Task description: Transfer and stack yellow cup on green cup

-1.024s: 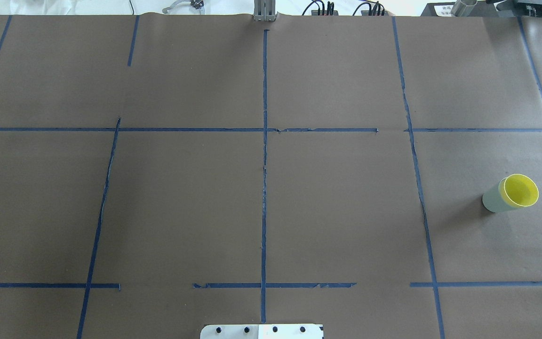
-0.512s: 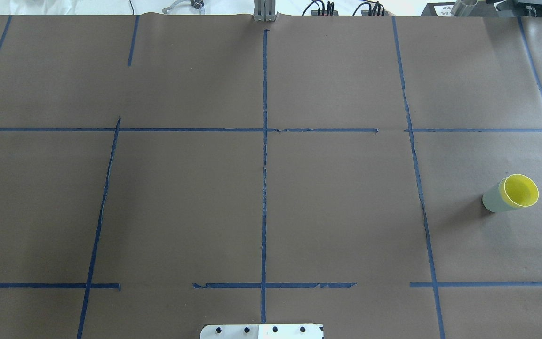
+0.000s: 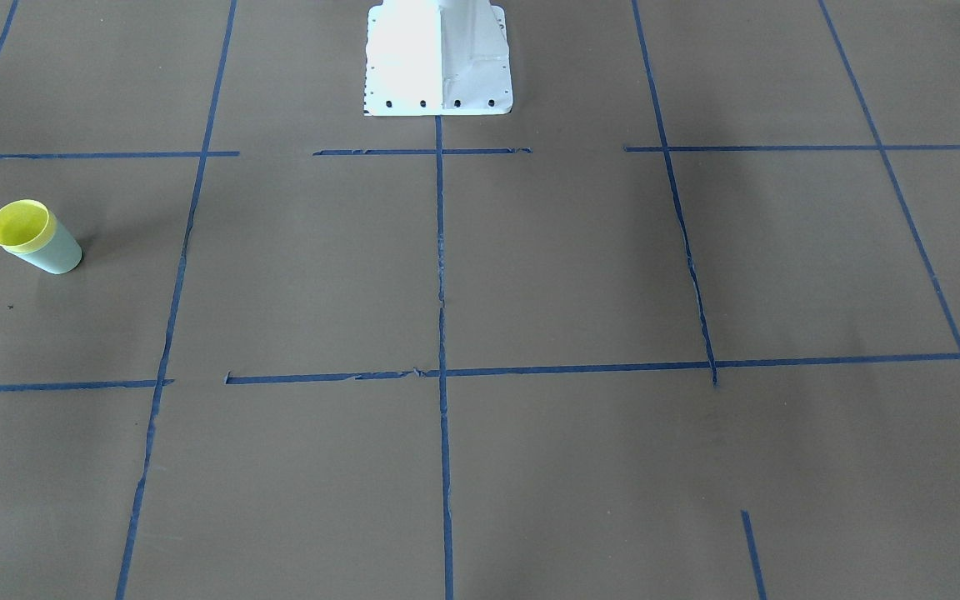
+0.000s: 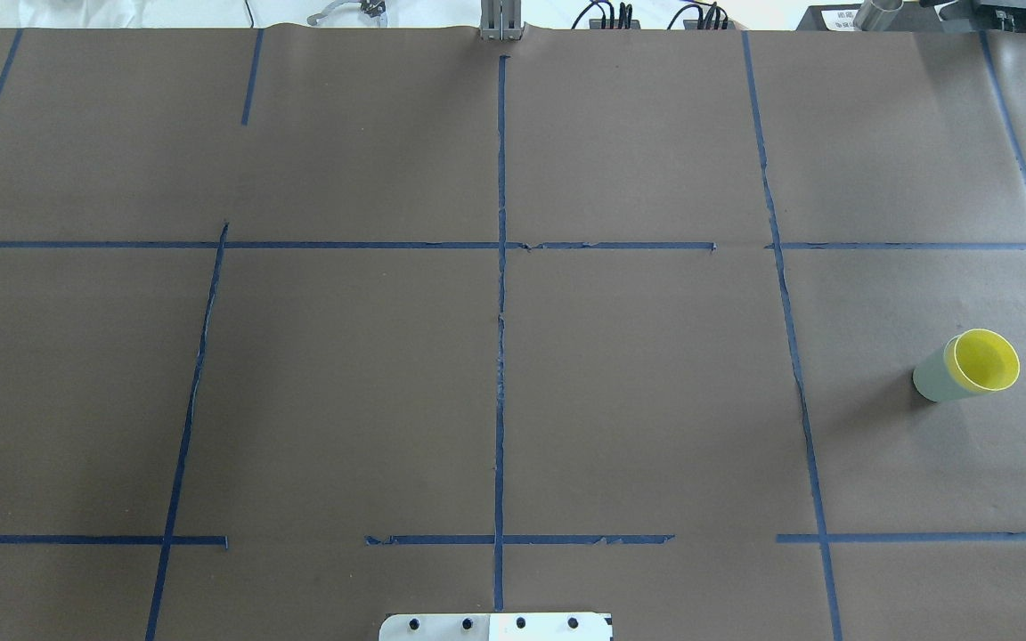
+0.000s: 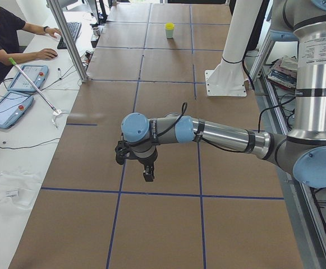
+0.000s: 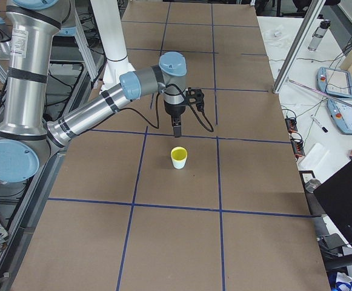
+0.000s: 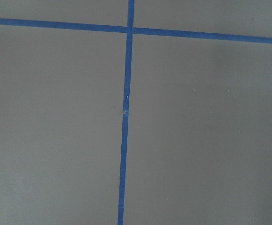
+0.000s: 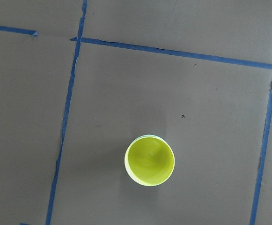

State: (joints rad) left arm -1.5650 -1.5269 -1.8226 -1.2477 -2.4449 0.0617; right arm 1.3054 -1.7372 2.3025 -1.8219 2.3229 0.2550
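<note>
Nearest the right end of the desk [image 6: 163, 242]: yellow cup [image 6: 179, 154] seated mouth-up inside green cup [image 6: 180, 164], nested deep, with just a yellow rim and the yellow inside above the mint wall. Upright, within one square of the blue tape lines [image 4: 500, 356], touching none of them.

Just beyond the stack, toward the desk's middle: right pincer [image 6: 177, 133], hanging fingers-down above a tape line, higher than the cup rim and apart from both cups. Cannot tell whether spread or closed. Through its wrist camera, a look straight down into the yellow cup, low in that picture and right of a vertical tape line.

Farther on, at the robot's edge of the desk: white robot base [image 3: 438, 58].

Farthest, toward the left end: left pincer [image 5: 147, 175], pointing down above bare brown paper beside a tape line, well apart from the stack. Cannot tell its opening either.
</note>
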